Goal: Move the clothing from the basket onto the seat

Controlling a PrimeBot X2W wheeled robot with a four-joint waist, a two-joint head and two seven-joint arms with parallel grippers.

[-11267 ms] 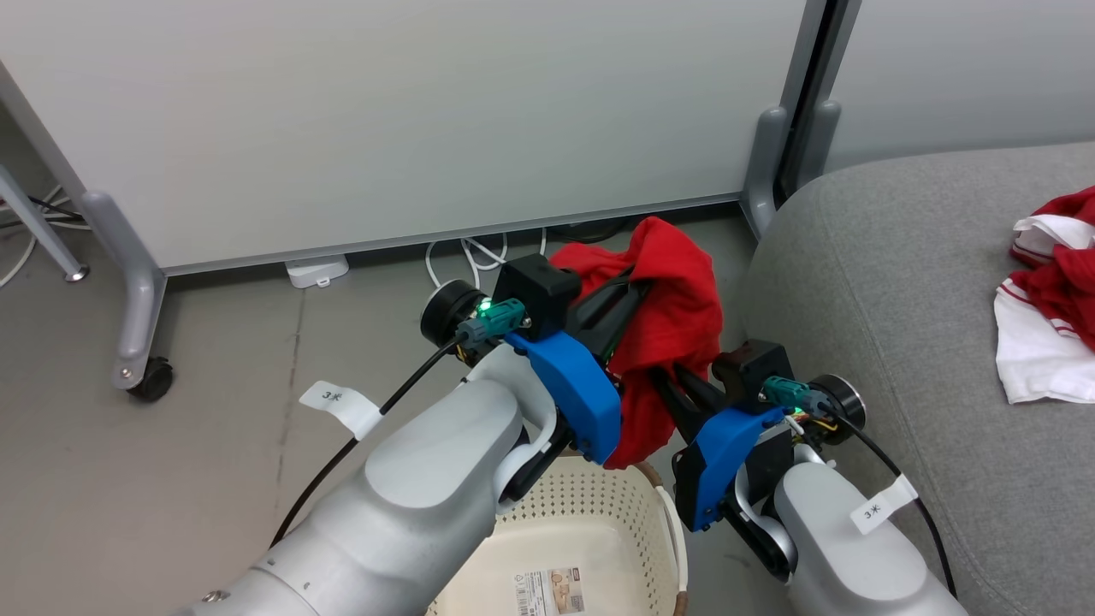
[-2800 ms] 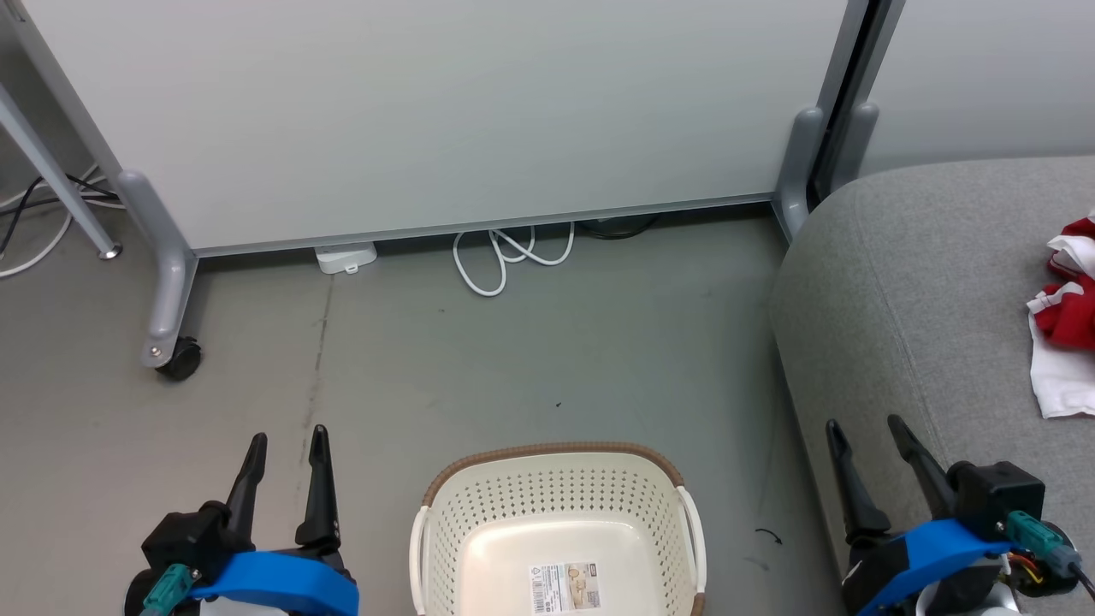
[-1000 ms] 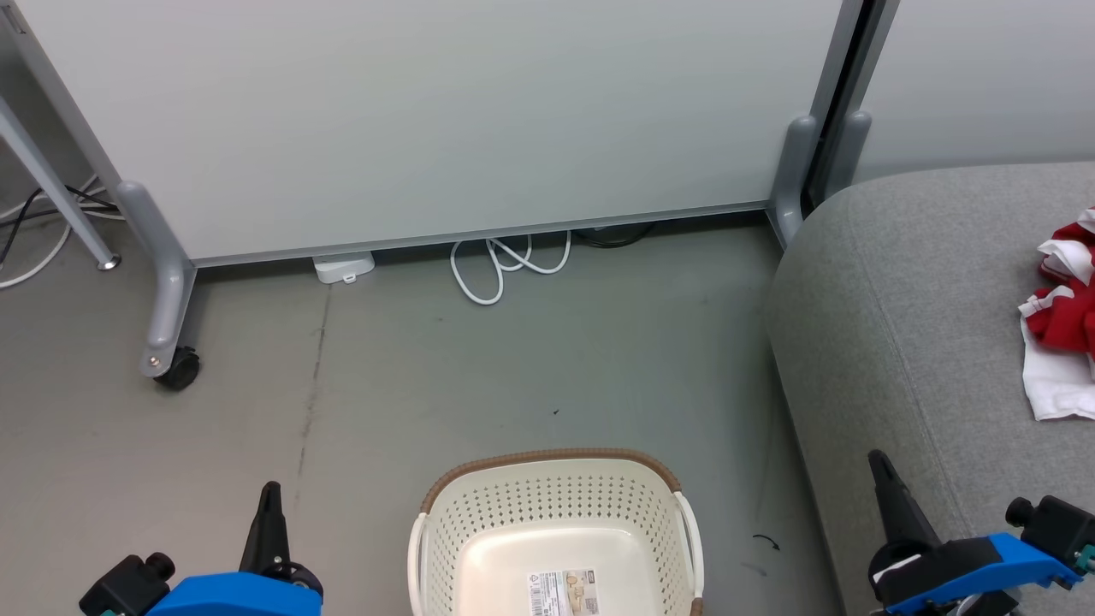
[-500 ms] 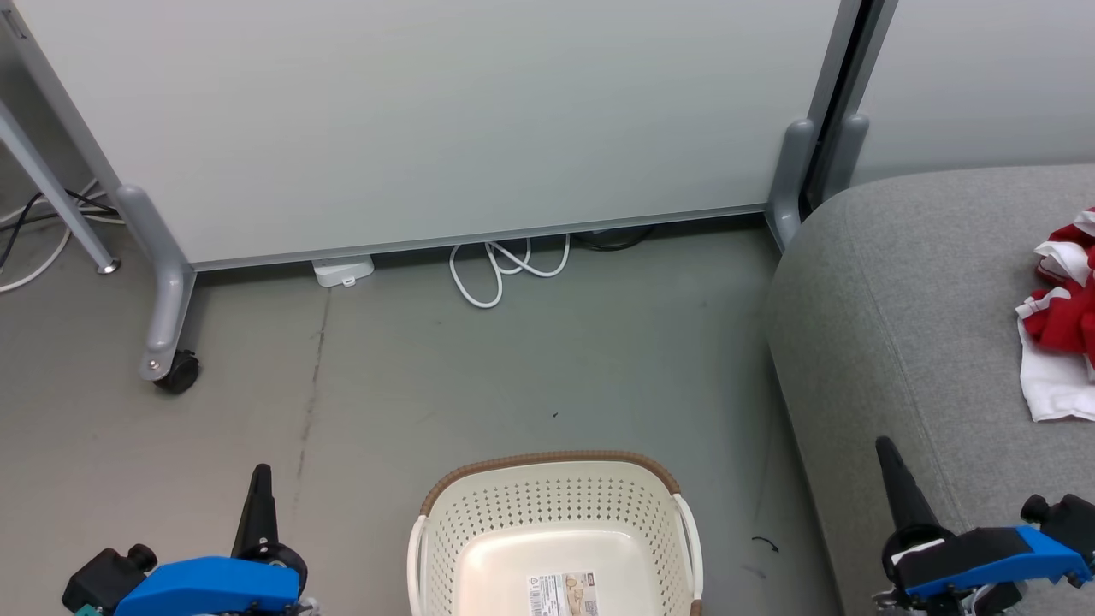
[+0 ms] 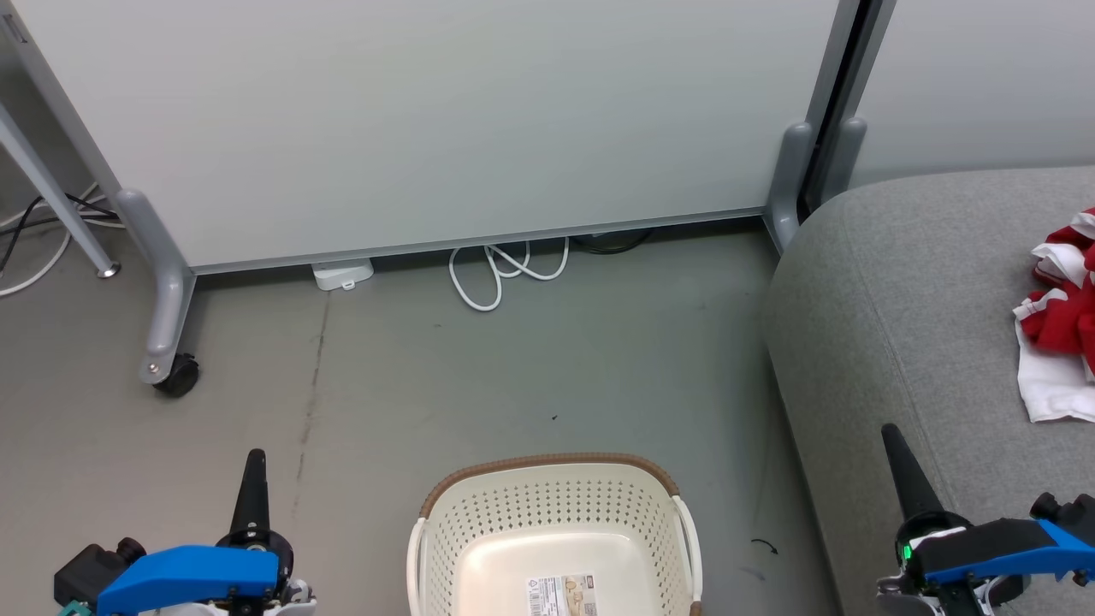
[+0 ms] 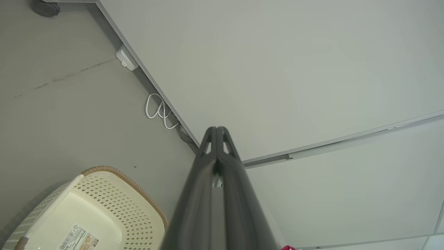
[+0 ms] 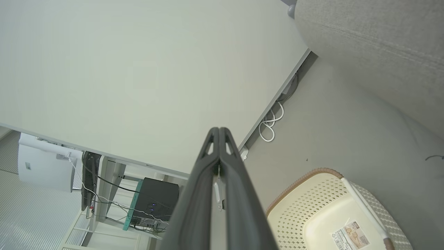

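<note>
Lately, left pincer (image 5: 255,462) and right pincer (image 5: 890,436) were shut empty, basket (image 5: 547,505) found bare, clothing (image 5: 1061,334) on seat (image 5: 898,282): task judged done.

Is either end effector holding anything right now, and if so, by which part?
Nothing is held. The left end effector and right end effector are both shut on air; the basket is empty, and clothing lies on the seat.

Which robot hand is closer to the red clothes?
Right. The right gripper is over the edge of the seat, where the clothes lie; the left gripper is over the floor, left of the basket.
</note>
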